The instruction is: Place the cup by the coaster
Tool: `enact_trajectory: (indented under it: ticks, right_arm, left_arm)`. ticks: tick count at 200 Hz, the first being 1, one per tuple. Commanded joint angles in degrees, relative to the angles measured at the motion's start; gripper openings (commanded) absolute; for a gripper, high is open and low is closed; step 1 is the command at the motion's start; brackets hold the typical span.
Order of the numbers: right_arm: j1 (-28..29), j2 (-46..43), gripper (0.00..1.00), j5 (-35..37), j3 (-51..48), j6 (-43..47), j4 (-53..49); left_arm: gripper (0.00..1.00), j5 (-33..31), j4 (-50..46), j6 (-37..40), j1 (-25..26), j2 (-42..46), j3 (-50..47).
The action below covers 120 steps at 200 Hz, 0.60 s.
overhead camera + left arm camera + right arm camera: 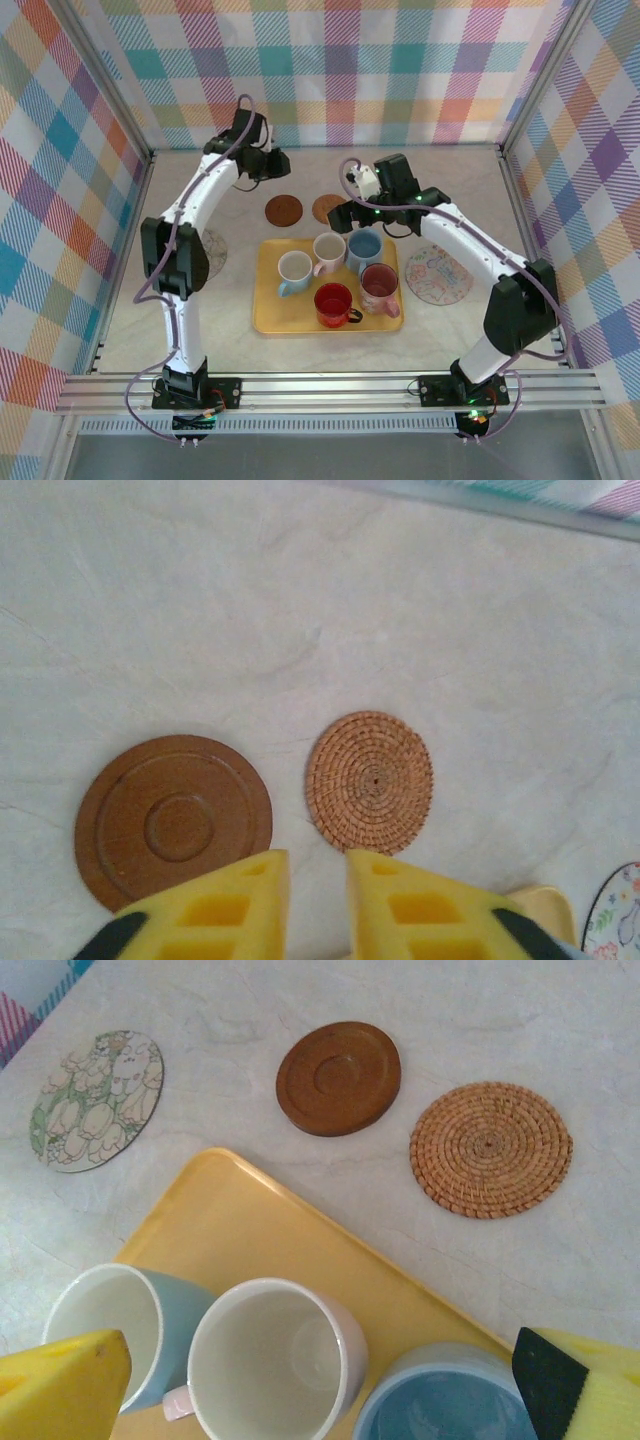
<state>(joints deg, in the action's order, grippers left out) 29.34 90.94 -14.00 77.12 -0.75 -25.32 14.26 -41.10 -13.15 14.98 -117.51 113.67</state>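
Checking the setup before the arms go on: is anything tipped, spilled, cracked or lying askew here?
Nothing stands out. The cups stand upright and close together on the yellow tray. The wooden coaster and woven coaster lie flat on the table, apart from each other. No spill or damage shows.

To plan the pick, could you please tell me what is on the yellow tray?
A light blue cup, cream cup, blue cup, pink cup and red cup. The tray beneath them is uncovered.
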Motion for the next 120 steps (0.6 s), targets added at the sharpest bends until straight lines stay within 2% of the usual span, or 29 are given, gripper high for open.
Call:
enact_trajectory:
  ticks: [1,24,40,49,76,120]
  right_arm:
    - [0.5,-3.4,0.99,-2.6,-0.7,2.1,0.4]
    - [0.5,-5.0,0.99,-7.2,-1.2,3.2,1.1]
    - [0.5,-6.4,0.99,-10.7,-2.3,3.4,2.9]
    - [0.6,-7.3,0.99,-12.1,-3.1,3.3,4.4]
    - [1.3,-9.5,0.99,-16.0,-5.3,3.6,8.3]
    - [3.5,-12.1,0.99,-18.4,-9.9,5.7,15.1]
  left_arm:
    - [0.32,-2.0,-4.8,1.9,0.3,5.5,-2.8]
    - [0.44,-3.6,-5.4,2.6,0.2,10.8,-7.4]
    - [0.62,-4.7,-4.0,2.9,0.2,15.6,-12.4]
    - [0.69,-5.6,-3.7,2.9,0.2,18.0,-14.7]
    - [0.81,-8.7,-4.1,2.6,0.0,24.0,-20.6]
    - [0.93,-12.2,-3.6,0.0,-2.3,32.2,-30.2]
